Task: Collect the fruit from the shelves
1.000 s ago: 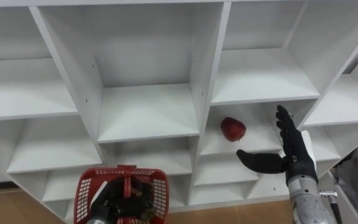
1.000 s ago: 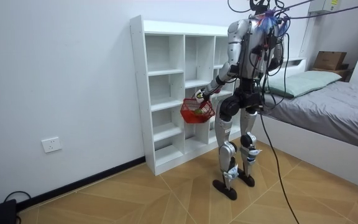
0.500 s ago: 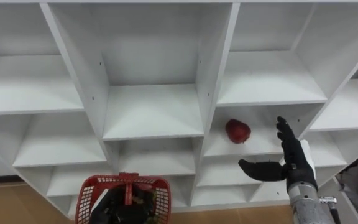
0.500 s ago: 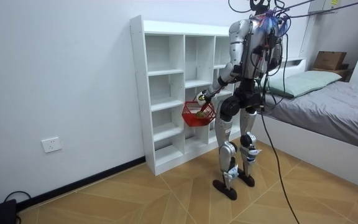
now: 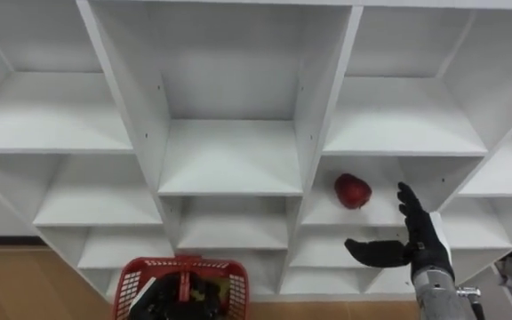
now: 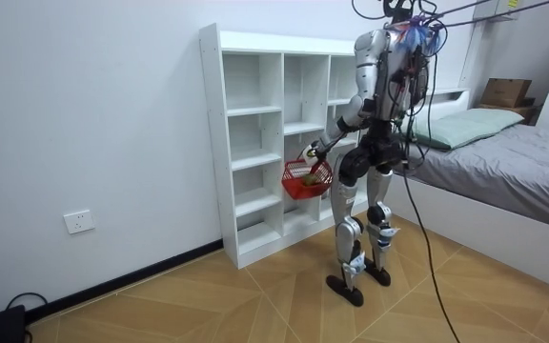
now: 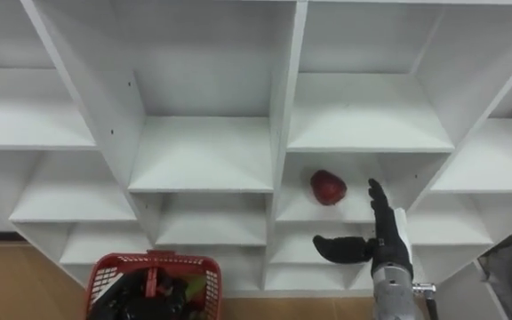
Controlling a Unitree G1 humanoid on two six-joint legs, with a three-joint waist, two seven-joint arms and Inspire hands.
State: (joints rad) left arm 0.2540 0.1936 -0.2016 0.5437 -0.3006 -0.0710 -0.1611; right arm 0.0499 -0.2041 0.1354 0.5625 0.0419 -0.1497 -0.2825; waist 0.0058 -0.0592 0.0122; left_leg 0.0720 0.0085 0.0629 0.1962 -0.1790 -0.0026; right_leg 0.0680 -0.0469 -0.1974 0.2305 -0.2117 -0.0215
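Left eye view, closet (image 5: 229, 160): one white unit of open compartments; its outer edges are partly cut off
Left eye view, apple (image 5: 352, 190): one red fruit; alone on a shelf in the compartment just right of the middle column
Left eye view, right hand (image 5: 419, 242): one; spread wide with straight fingers pointing up and the thumb out to the left; holding nothing; just below and right of the apple, apart from it
Left eye view, basket (image 5: 212, 262): one, red mesh, at the bottom edge; its lower part is cut off; the dark things inside are too jumbled to count
Right eye view, basket contents: one greenish piece (image 7: 194, 286) shows among the dark shapes; the rest is hard to make out
Room view, robot: stands upright close before the closet on a wooden floor (image 6: 255, 295)
Room view, left hand (image 6: 311, 152): at the basket's handle, with the basket hanging below it; too small to tell its grip
Room view, surroundings: one bed (image 6: 503, 162) at the room view's right; one cardboard box (image 6: 506, 91) behind it; one wall socket (image 6: 79, 221)
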